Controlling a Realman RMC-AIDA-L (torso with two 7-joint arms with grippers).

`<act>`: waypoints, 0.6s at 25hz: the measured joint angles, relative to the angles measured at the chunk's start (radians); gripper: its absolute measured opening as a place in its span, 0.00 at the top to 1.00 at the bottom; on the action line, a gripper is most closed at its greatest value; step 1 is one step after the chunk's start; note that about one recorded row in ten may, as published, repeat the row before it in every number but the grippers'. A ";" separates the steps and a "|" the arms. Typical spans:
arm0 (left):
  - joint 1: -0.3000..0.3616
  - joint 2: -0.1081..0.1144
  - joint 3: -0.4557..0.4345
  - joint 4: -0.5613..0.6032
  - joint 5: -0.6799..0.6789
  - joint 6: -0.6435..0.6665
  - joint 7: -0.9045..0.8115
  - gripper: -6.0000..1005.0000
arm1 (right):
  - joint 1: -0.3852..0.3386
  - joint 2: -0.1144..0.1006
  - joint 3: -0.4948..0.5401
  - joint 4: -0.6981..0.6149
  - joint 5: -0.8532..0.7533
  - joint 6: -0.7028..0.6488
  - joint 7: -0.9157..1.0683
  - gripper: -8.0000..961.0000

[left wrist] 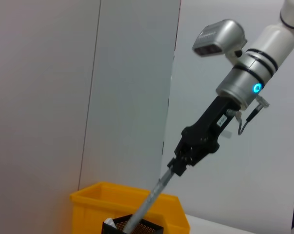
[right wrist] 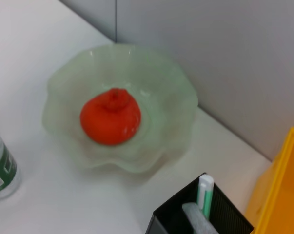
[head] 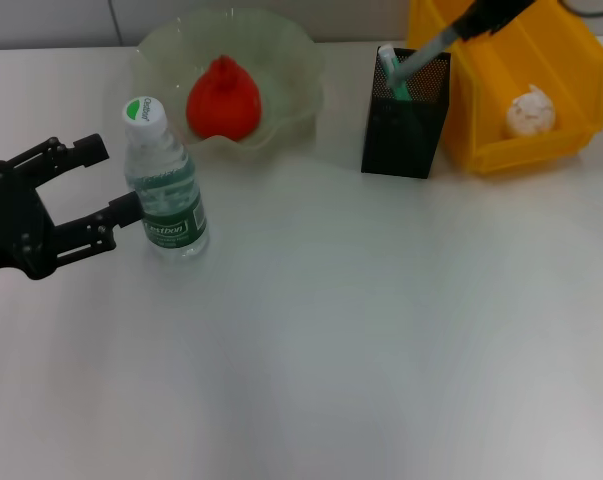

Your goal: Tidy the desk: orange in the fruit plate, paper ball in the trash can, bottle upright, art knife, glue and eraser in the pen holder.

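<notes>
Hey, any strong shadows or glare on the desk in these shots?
Head view: even light, only faint soft shadows beside the bottle and pen holder, no glare on the table. Right wrist view: soft shadow under the fruit plate. Left wrist view: nothing harsh around the right hand gripping the art knife.

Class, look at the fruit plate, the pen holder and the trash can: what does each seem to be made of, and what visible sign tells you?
Fruit plate: translucent pale-green glass or plastic; the table shows faintly through its wavy rim.
Pen holder: black metal mesh, probably; fine perforations show on its walls.
Trash can: glossy yellow plastic, judging by its smooth moulded walls.
</notes>
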 joint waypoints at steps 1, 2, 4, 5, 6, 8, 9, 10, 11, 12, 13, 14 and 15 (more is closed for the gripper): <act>-0.003 0.000 0.000 0.000 0.000 0.000 -0.004 0.25 | -0.005 0.000 0.000 -0.048 0.011 -0.027 0.005 0.83; -0.008 0.000 0.000 0.000 0.000 0.000 -0.013 0.25 | -0.005 0.000 0.000 -0.048 0.011 -0.027 0.005 0.83; -0.012 0.001 -0.001 0.000 0.000 0.000 -0.024 0.25 | -0.013 0.000 0.002 -0.099 0.026 -0.051 0.010 0.83; -0.014 0.003 -0.001 0.000 0.000 0.000 -0.032 0.25 | -0.020 0.000 0.006 -0.131 0.032 -0.063 0.012 0.83; -0.018 0.007 -0.002 0.000 0.000 -0.001 -0.041 0.25 | -0.033 0.000 0.009 -0.184 0.041 -0.086 0.019 0.83; -0.022 0.009 -0.002 0.000 0.000 -0.001 -0.047 0.25 | -0.044 0.000 0.010 -0.220 0.057 -0.100 0.023 0.82; -0.022 0.009 -0.002 0.000 0.000 -0.001 -0.047 0.25 | -0.056 -0.001 0.011 -0.251 0.076 -0.112 0.027 0.82; -0.026 0.011 -0.002 0.000 0.000 -0.002 -0.052 0.25 | -0.068 -0.001 0.015 -0.279 0.099 -0.122 0.029 0.82; -0.030 0.012 -0.002 0.000 0.000 -0.002 -0.061 0.25 | -0.103 -0.003 0.027 -0.340 0.152 -0.139 0.031 0.82; -0.030 0.012 -0.002 0.000 0.000 -0.002 -0.061 0.25 | -0.103 -0.003 0.027 -0.340 0.152 -0.139 0.031 0.82; -0.034 0.015 -0.002 0.000 0.000 -0.002 -0.073 0.25 | -0.145 -0.004 0.051 -0.385 0.220 -0.146 0.025 0.82; -0.039 0.018 -0.002 0.000 0.000 -0.002 -0.088 0.25 | -0.145 -0.004 0.051 -0.385 0.220 -0.146 0.025 0.82; -0.039 0.018 -0.002 0.000 0.000 -0.002 -0.088 0.25 | -0.168 -0.005 0.067 -0.398 0.256 -0.148 0.014 0.82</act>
